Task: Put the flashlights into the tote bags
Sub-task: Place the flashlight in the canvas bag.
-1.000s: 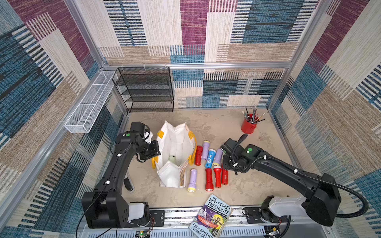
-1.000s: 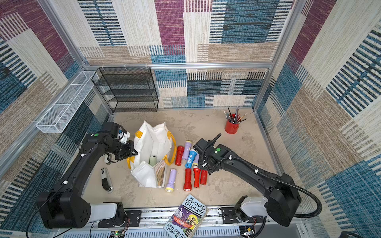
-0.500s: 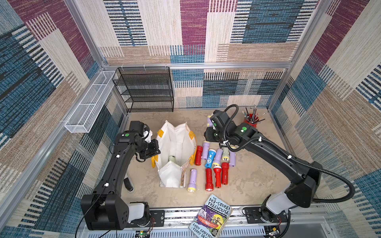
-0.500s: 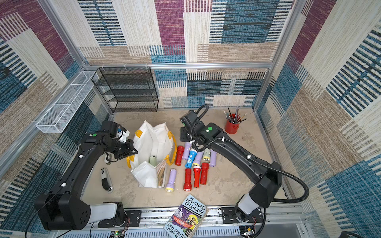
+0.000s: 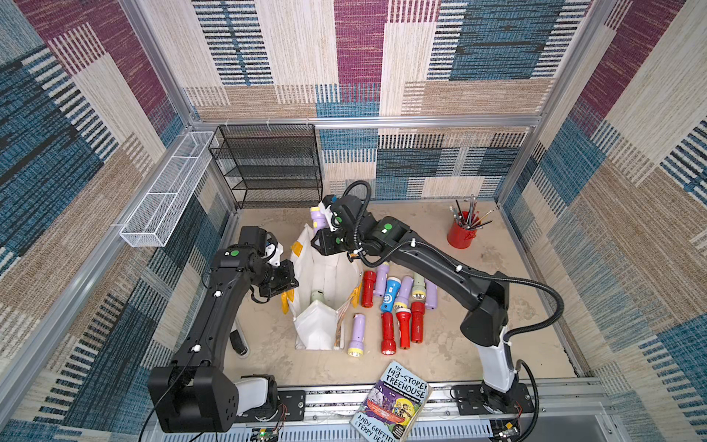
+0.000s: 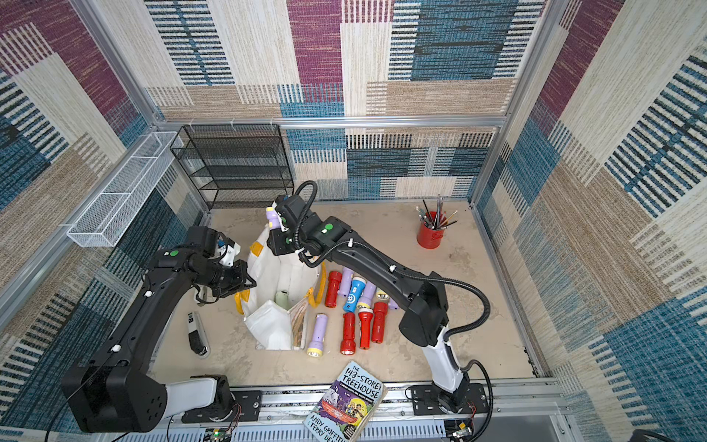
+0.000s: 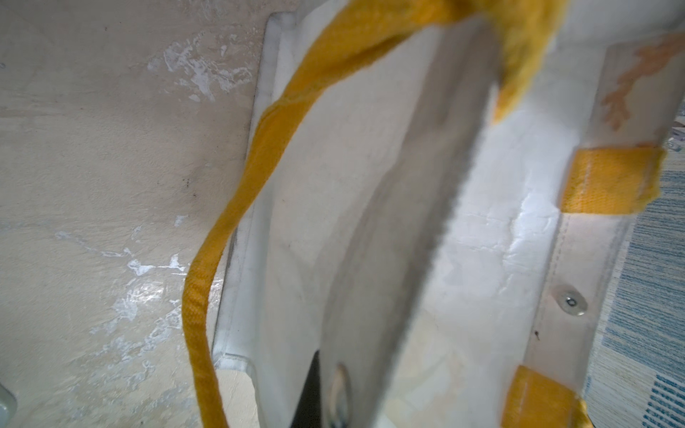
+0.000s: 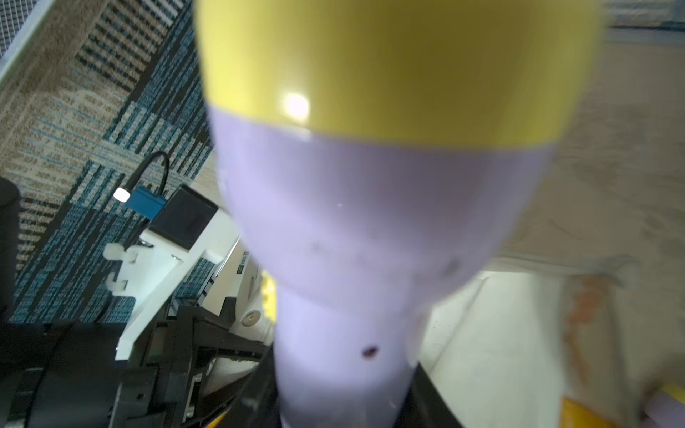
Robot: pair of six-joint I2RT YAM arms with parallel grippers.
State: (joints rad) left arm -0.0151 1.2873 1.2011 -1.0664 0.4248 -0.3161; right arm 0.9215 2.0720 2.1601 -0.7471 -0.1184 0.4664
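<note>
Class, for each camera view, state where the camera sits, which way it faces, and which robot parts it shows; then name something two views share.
Both top views: high behind the robot, looking down toward the back wall; left arm and right arm show whole.
Left wrist: on the left arm, facing the tote bag and its yellow handle; one blurred finger shows.
Right wrist: on the right arm, looking along the held lilac flashlight; the left arm's camera shows.
Shared: the tote bag shows in every view.
</note>
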